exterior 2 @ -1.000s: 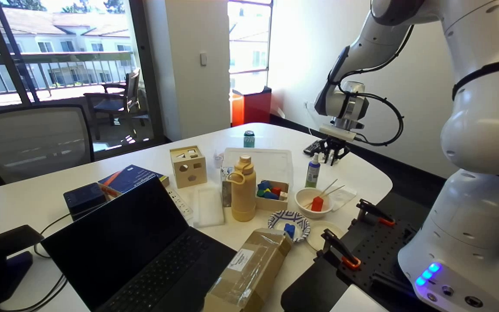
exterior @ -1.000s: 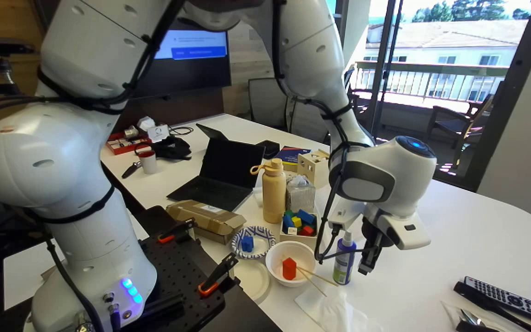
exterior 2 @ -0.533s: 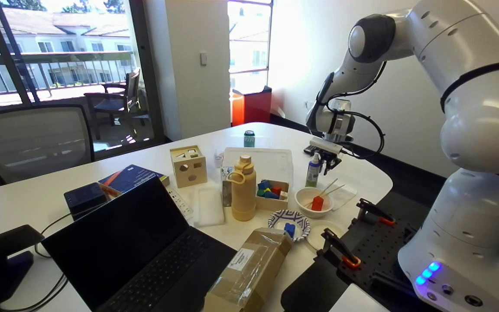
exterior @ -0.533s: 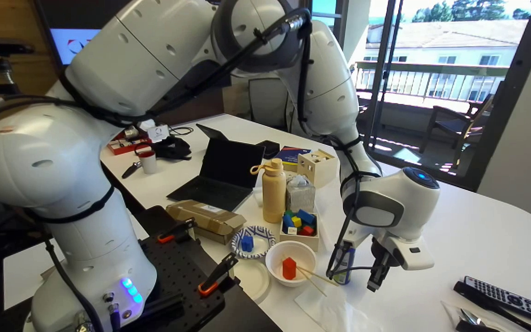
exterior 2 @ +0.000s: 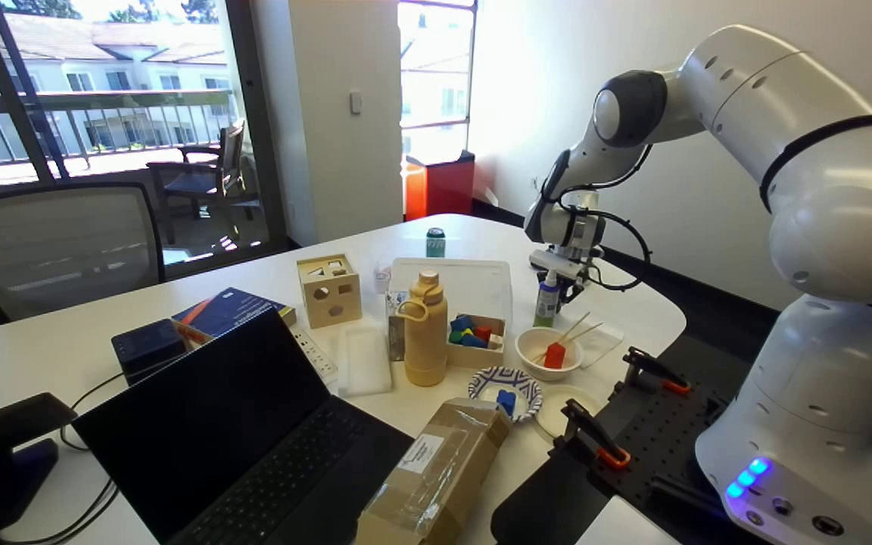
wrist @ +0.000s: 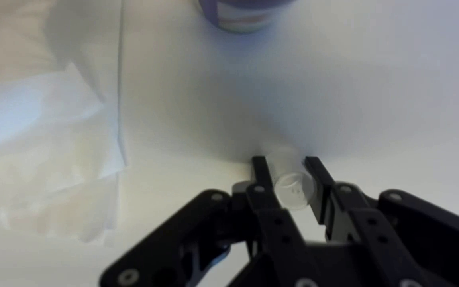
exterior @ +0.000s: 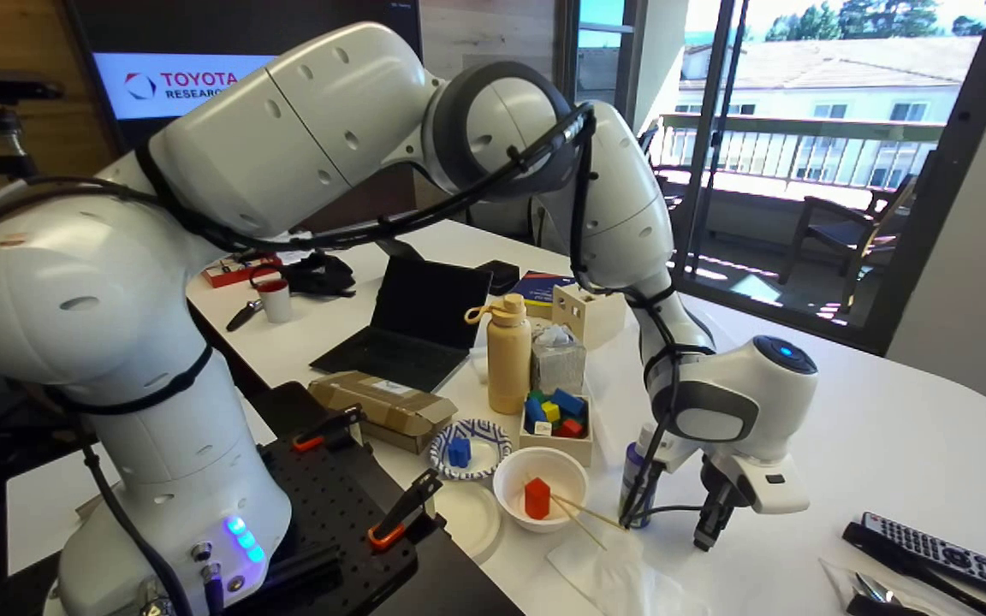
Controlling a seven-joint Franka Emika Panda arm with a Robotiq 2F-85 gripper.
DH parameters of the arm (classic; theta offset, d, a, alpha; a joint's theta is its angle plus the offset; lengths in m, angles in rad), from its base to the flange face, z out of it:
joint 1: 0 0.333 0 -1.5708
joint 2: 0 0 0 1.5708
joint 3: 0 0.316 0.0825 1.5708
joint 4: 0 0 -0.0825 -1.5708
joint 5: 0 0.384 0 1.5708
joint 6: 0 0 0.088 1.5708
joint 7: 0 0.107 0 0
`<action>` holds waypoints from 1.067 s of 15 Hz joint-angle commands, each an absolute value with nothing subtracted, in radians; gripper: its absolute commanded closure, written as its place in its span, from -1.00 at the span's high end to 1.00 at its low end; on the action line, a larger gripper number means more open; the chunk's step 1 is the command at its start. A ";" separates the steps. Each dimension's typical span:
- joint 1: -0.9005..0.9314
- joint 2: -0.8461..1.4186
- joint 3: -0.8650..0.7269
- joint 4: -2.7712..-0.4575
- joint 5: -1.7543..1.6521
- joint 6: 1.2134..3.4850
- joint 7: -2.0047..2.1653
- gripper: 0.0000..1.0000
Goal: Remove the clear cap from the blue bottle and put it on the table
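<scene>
the table [exterior: 904,428] spreads white and glossy beneath everything, its corners rounded. my arm [exterior 2: 799,113], all smooth, swelling white shells, arches in from three o'clock in an exterior view. there too, a thin black laptop [exterior 2: 209,431] stands unfolded toward eight, and a long, taped brown cardboard box [exterior 2: 455,462] lies at six. the tall yellow bottle [exterior 2: 426,344], a plain cylinder with a looped lid, stands just below the middle. my gripper [wrist: 286,167], black bolted links and slim straight fingers [wrist: 261,175], points down, low over the table. the round white bowl [exterior 2: 531,365] sits at four. the blue bottle [exterior 2: 546,306], slender and upright with a printed label and a pale nozzle, stands apart from my fingertips, near twelve o'clock from them in the wrist view. a red block [exterior 2: 554,356] rests in the bowl. the clear cap [wrist: 294,191] is off the bottle, clamped between my two fingers, one against each side. it is a tiny, whitish, see-through cylinder, its round end facing the wrist camera with a bright rim and faint marks. its far part blurs, and i cannot tell whether it touches the table.
</scene>
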State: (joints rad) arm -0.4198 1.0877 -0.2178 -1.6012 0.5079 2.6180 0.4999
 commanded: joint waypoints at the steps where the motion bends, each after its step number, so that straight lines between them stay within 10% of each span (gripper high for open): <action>1: -0.426 1.125 -0.216 -1.530 0.506 2.578 0.538 0.18; 7: -0.423 1.080 -0.213 -1.557 0.495 2.562 0.512 1.00; 16: -0.340 0.722 -0.244 -1.867 0.455 2.557 0.463 1.00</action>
State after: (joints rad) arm -0.3814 0.9034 -0.2251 -1.6934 0.4816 2.5974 0.4736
